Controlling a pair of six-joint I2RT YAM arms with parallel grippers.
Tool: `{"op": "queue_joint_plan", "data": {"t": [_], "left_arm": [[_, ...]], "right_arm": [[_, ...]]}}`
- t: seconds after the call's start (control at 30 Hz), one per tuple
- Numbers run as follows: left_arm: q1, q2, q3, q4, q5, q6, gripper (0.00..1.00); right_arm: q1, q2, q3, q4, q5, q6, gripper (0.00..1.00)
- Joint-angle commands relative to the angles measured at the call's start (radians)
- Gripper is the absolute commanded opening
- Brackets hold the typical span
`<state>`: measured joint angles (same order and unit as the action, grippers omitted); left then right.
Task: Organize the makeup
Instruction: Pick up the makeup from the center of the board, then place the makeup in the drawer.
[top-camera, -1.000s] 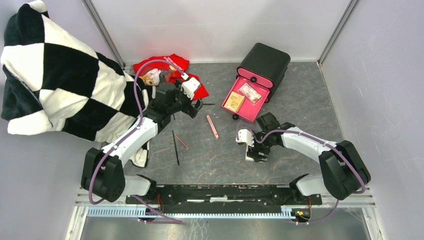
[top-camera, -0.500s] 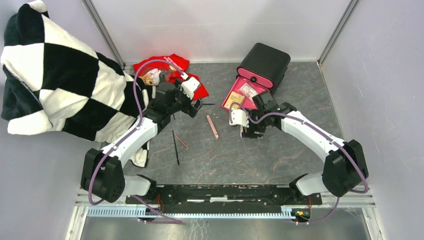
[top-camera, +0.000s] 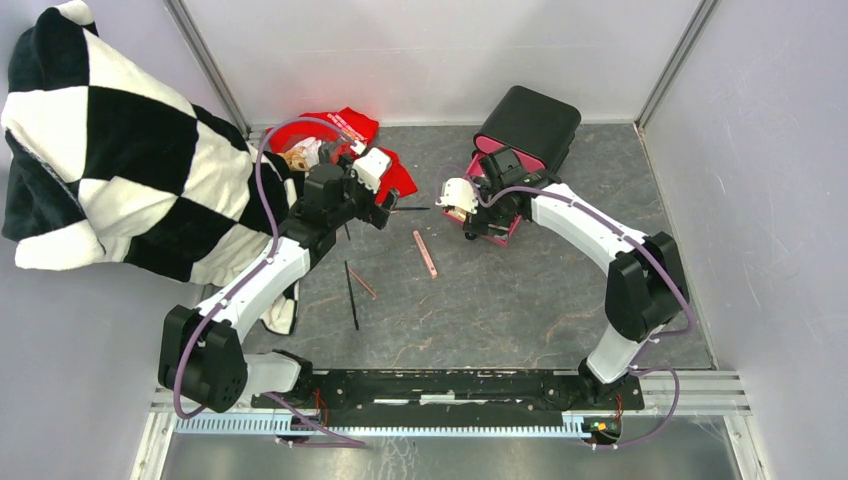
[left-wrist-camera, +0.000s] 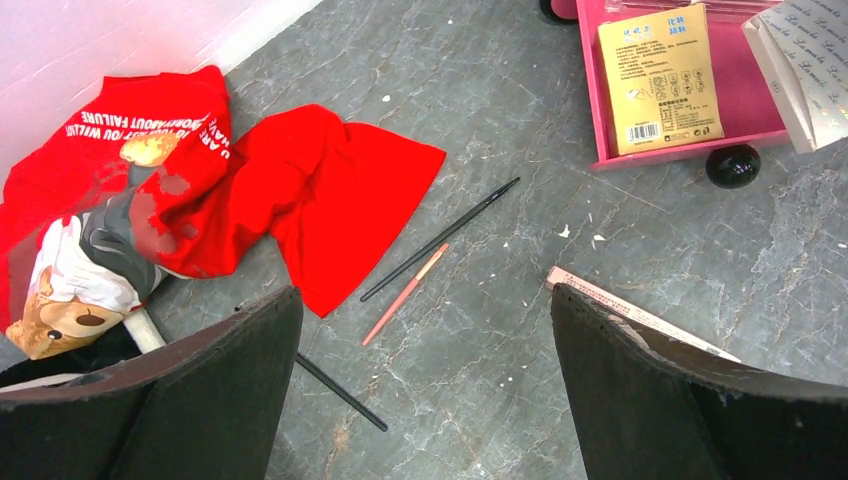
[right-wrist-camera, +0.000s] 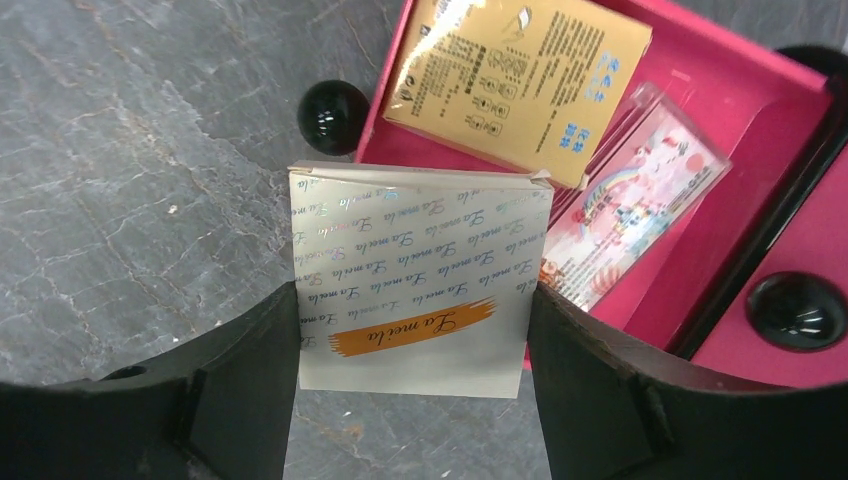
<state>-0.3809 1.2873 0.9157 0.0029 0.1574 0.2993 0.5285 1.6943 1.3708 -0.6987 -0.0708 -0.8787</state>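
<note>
left pincer (left-wrist-camera: 425, 400): jaws spread wide, nothing between them, hanging over the grey table (top-camera: 500, 310) just beside the red cloth (left-wrist-camera: 330, 190).

right pincer (right-wrist-camera: 415, 340): jaws closed against the two side edges of the white box. the box has repeating script print and an orange brush mark. it hangs over the front edge of the open pink drawer (right-wrist-camera: 760, 70), partly above the drawer and partly above the table. whether it touches the drawer cannot be told.

drawer contents: a gold packet (right-wrist-camera: 515, 85) and a pink patterned packet (right-wrist-camera: 630, 215) lying side by side. a black knob (right-wrist-camera: 335, 115) sits at the drawer's front corner. the drawer projects from the black box (top-camera: 530, 120) at the far side of the table.

loose makeup on the table:
- a black pencil (left-wrist-camera: 440, 240) and a thin pink pencil (left-wrist-camera: 405, 295), close together, just off the edge of the red cloth.
- a pink stick (top-camera: 425, 253) between the two arms.
- a second black pencil (top-camera: 351, 295) and a thin brown pencil (top-camera: 362, 283), nearer the left arm's base.

a stuffed bear (left-wrist-camera: 60, 320) lies against the red cloth. a black-and-white checked blanket (top-camera: 110, 150) covers the far left corner.
</note>
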Motion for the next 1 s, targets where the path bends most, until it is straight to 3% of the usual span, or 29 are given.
{"op": "queue_joint_plan", "data": {"t": [0.0, 0.43, 0.8, 0.97], "left_arm": [[0.011, -0.031, 0.031, 0.042, -0.026, -0.044, 1.0], [0.017, -0.033, 0.029, 0.044, -0.013, -0.054, 1.0], [0.02, -0.033, 0.026, 0.04, 0.002, -0.052, 1.0], [0.021, -0.032, 0.025, 0.039, 0.006, -0.05, 1.0]], "right_arm": [[0.001, 0.011, 0.027, 0.063, 0.116, 0.116, 0.48], [-0.022, 0.074, 0.012, 0.111, 0.131, 0.239, 0.49], [-0.121, 0.151, 0.127, 0.007, -0.147, 0.286, 0.48], [-0.149, 0.183, 0.161, -0.019, -0.205, 0.276, 0.48]]}}
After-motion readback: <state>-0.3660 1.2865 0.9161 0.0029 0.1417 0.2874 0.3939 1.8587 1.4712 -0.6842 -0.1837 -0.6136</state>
